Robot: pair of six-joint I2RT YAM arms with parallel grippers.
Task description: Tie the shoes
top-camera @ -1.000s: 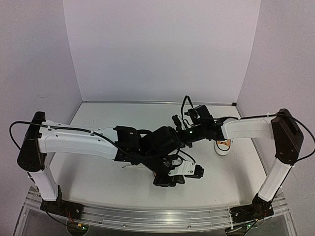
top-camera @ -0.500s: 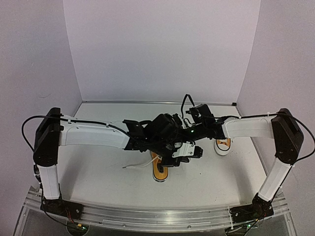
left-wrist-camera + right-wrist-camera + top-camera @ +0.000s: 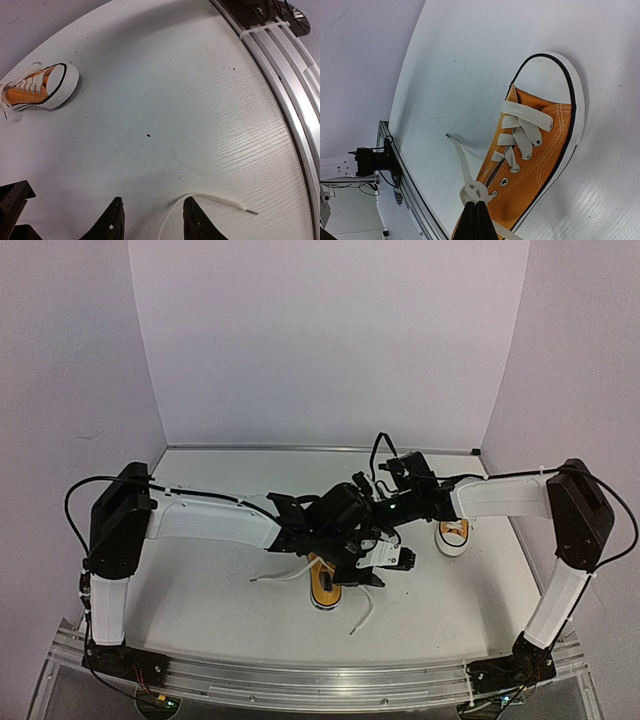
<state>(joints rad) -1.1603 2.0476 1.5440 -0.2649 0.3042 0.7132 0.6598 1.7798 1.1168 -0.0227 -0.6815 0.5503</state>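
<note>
One orange-yellow shoe (image 3: 322,586) lies mid-table with its heel toward the near edge. It fills the right wrist view (image 3: 540,150). My right gripper (image 3: 476,207) is shut on a small loop of its white lace (image 3: 479,190) by the top eyelets. In the top view this gripper (image 3: 327,560) is mostly hidden among the arm links. My left gripper (image 3: 152,220) is open and empty, low over the table just right of that shoe (image 3: 372,575). A loose lace end (image 3: 220,200) lies by its right finger. The second shoe (image 3: 452,535) stands at the right and also shows in the left wrist view (image 3: 42,87).
One loose lace end (image 3: 275,577) trails left of the middle shoe and another (image 3: 362,612) runs toward the near edge. The metal rail (image 3: 320,680) runs along the table's near edge. Both arms cross above the middle shoe. White walls close in the back and sides.
My left arm has drawn back from the near edge and uncovered the middle shoe. A lace end now lies on the table in front of the left gripper. The right arm has barely moved.
</note>
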